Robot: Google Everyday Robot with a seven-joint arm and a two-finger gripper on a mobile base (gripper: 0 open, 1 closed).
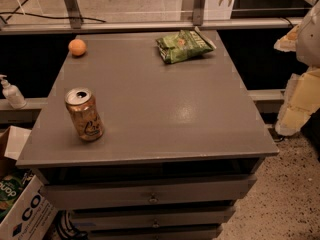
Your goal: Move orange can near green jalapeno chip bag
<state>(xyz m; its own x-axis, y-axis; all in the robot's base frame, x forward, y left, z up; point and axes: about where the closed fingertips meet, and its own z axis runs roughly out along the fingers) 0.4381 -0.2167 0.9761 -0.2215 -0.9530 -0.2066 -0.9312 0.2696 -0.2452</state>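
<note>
While the orange can (84,114) stood upright near the front left part of the desk (165,109), its silver top and pull tab faced up and the dark lettering on its side faced the camera. It was well apart from the green jalapeno chip bag (184,45), which lay flat near the far edge of the desk, a little right of the middle, with its white lettering uppermost. A small round orange fruit (77,47) sat by the far left corner, apart from both the can and the bag.

The gripper (299,91) showed as a pale white and yellow shape at the right edge of the view, off the desk's right side and well away from the can. It was spread fully open.

Below the desk top, a drawer front (150,193) with a small knob ran across. A white pump bottle (11,92) stood on a ledge to the left, and a cardboard box (25,214) with printed sides sat on the floor at the lower left.
</note>
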